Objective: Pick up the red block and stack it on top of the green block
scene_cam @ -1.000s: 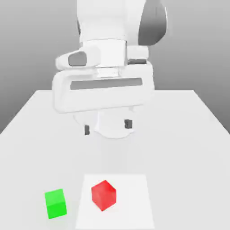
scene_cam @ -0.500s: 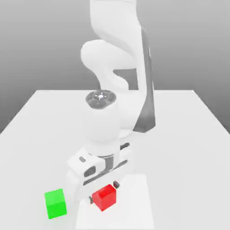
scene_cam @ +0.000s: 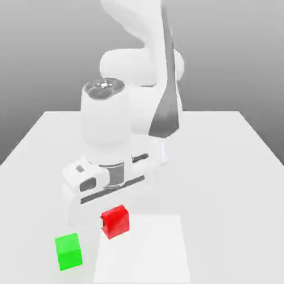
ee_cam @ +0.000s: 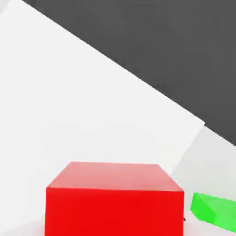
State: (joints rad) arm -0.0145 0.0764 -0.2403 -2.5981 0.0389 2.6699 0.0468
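The red block (scene_cam: 115, 221) hangs just above the table, under the white hand, with my gripper (scene_cam: 114, 223) shut on it. One dark fingertip (scene_cam: 103, 223) shows against the block's side toward the exterior view's left. The green block (scene_cam: 69, 251) rests on the table near the front edge, lower and further toward the exterior view's left than the red block, and apart from it. In the hand view the red block (ee_cam: 115, 203) sits close to the camera, with part of the green block (ee_cam: 214, 211) beside it.
The white table (scene_cam: 222, 166) stretches back behind the arm. A brighter square patch (scene_cam: 152, 252) lies on its front part. The arm's white links rise over the table's middle. Dark floor (ee_cam: 161, 41) shows beyond the table edge in the hand view.
The hand came down over the red block and closed on it. It has now carried the block up and toward the exterior view's left, nearer the green block. The green block has not moved.
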